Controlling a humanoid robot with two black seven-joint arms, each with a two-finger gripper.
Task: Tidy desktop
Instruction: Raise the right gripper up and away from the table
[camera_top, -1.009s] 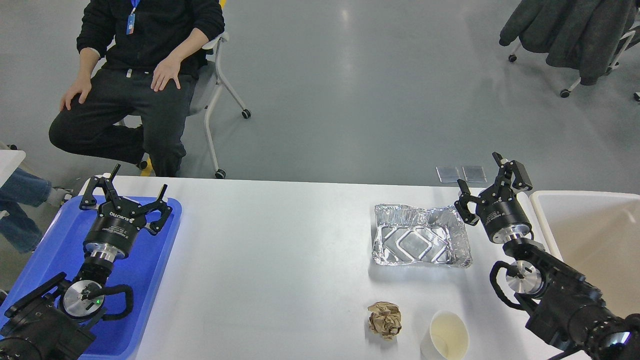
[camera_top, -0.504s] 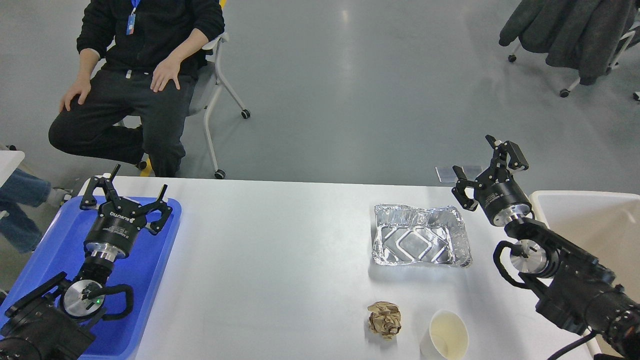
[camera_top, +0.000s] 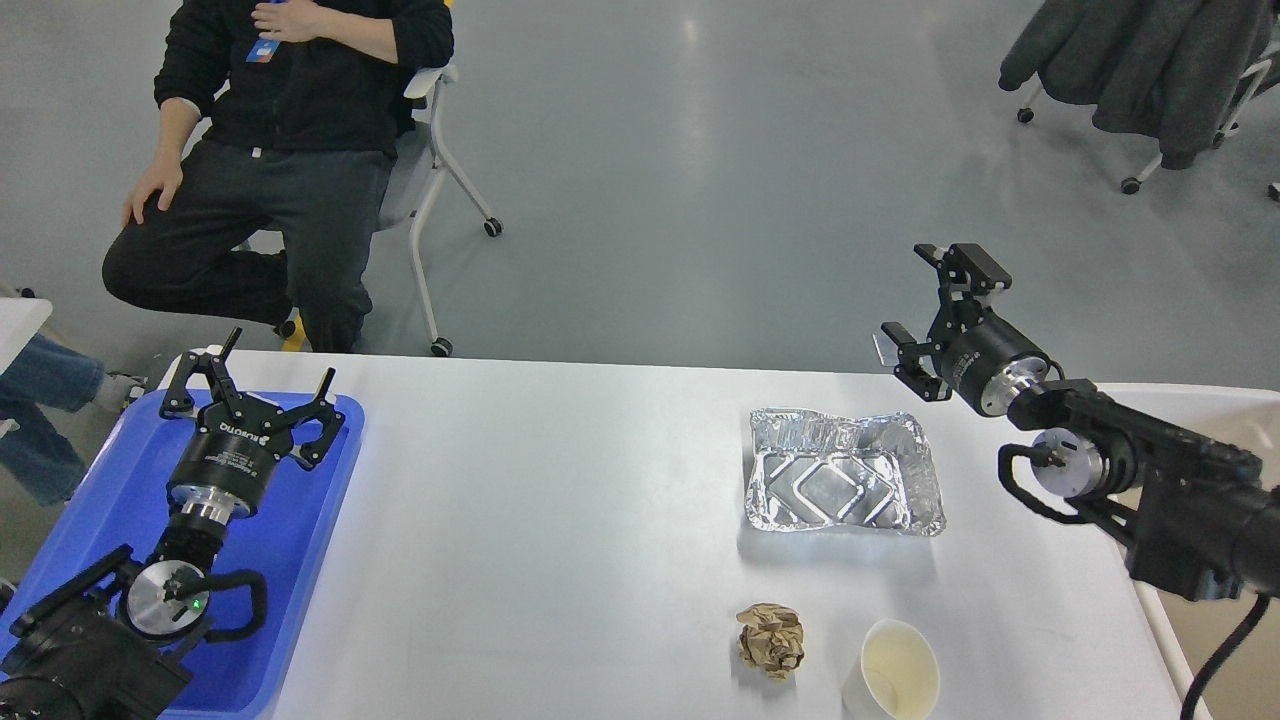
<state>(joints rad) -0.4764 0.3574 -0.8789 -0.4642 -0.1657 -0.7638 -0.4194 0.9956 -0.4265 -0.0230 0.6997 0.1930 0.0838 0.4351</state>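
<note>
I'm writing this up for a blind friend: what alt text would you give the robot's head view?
A white desktop holds a crumpled foil tray, a ball of brown paper and a paper cup. The open right gripper hovers beyond the foil tray; the open left gripper hangs over a blue tray. A person in black sits behind.

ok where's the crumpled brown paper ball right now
In the head view, the paper ball lies on the desktop's near right side, just left of the paper cup.
</note>
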